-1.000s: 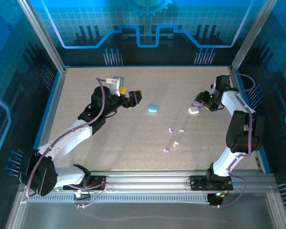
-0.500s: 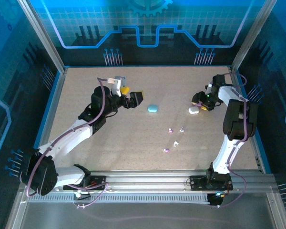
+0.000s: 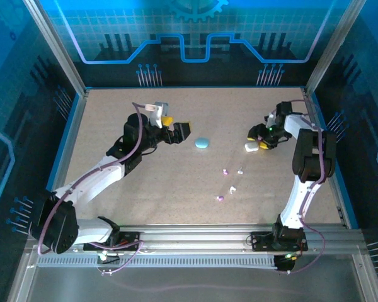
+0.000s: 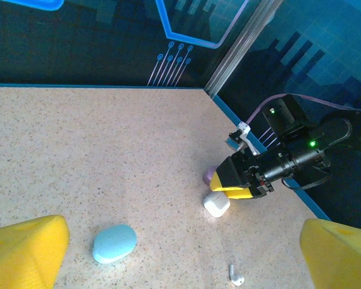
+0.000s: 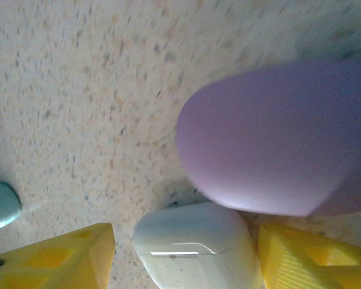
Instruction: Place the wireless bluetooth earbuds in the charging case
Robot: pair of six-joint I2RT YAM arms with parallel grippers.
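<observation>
Right fingers [image 5: 54, 256] stand wide astride the white case [image 5: 195, 247], seemingly not yet pinching it, with the purple case [image 5: 271, 150] just behind. Left fingers [image 4: 24, 250] are wide and empty, near the blue case [image 4: 114, 242]. Earbuds [image 3: 225, 171] lie loose on the worktop [image 3: 176, 189] between the arms, nearer the right.

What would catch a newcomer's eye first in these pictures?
The right end effector, open, straddles a white case on the right, a purple case just beyond it. Tiny earbuds lie scattered in the middle of the table, and the left end effector hovers open beside a light blue case.
</observation>
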